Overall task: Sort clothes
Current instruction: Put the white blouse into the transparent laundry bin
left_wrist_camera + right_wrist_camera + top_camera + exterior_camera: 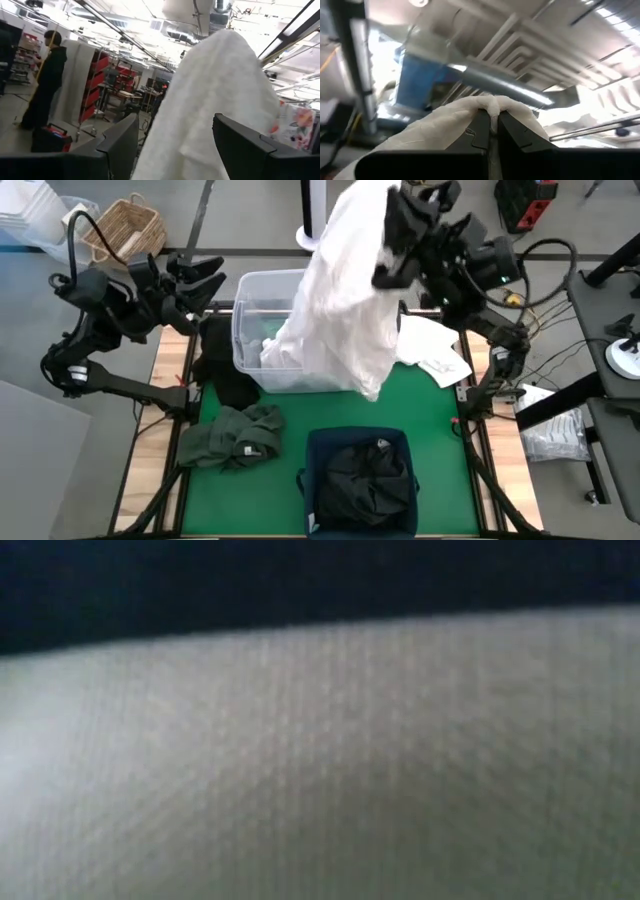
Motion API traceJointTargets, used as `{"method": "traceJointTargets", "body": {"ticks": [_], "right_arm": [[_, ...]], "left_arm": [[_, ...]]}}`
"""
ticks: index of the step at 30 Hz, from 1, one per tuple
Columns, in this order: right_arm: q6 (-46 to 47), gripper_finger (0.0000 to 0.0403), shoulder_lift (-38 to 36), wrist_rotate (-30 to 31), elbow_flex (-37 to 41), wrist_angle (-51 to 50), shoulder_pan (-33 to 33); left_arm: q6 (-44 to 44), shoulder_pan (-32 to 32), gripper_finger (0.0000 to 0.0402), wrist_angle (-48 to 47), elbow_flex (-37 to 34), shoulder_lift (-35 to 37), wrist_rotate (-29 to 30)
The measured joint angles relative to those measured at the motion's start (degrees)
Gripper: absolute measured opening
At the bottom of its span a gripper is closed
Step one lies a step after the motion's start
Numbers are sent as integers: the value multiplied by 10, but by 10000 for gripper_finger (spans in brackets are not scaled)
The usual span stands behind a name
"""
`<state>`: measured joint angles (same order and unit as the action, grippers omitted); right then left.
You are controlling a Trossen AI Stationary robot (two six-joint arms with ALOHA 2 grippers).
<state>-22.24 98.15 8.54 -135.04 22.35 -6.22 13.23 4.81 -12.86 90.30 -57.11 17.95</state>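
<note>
My right gripper (388,235) is raised high over the table's far side, shut on a large white garment (340,300) that hangs over the clear tub (250,305). My left gripper (205,280) waits open at the far left; the left wrist view shows the white garment (220,110) beyond its fingers. A dark green garment (235,435) lies crumpled on the green mat. A black garment (225,365) lies beside the tub's left wall. Another white garment (435,350) lies flat to the right. Black clothes (365,480) fill the navy bin. In the low view, cloth (320,760) covers everything. My right gripper pinches a bunched fold of the white garment (492,104) between its two fingertips. The fingers (481,125) tilt upward, with the ceiling behind them. The garment hangs slack below the gripper, and its lower end (300,365) drapes over and into the clear tub.
The navy bin's rim (312,442) is at the near middle of the mat (440,440). A wicker basket (125,228) stands beyond the far left corner. Cables and gear lie to the right of the table. A person (47,75) stands in the room behind.
</note>
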Motion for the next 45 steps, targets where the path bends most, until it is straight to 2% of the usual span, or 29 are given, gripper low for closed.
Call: {"method": "traceJointTargets", "body": {"ticks": [5,9,16,20,24,27,31,36,40,45], "right_arm": [[20,9,32,-1,0,56,-60],[70,9,59,-1,0,85,-114],[168,9,98,-16,0,87,-200],[193,9,118,-19,0,101,-237],[233,9,138,-63,0,143,-270],[280,9,144,-58,0,138,-279],[302,9,143,-84,0,119,-276],[347,9,119,-118,1,30,-257],[357,9,90,-123,0,-82,-241],[364,9,61,-165,0,-246,-230]], "left_arm": [[-32,0,232,0,0,2,25],[-59,0,232,0,0,4,52],[-116,0,232,-21,0,14,77],[-172,0,232,-44,0,24,84],[-231,0,232,-54,0,33,150],[-264,0,232,-58,0,39,203],[-285,0,232,-69,0,48,222],[-286,0,232,-79,0,60,222],[-286,0,232,-81,0,68,221],[-282,0,232,-82,0,72,221]]}}
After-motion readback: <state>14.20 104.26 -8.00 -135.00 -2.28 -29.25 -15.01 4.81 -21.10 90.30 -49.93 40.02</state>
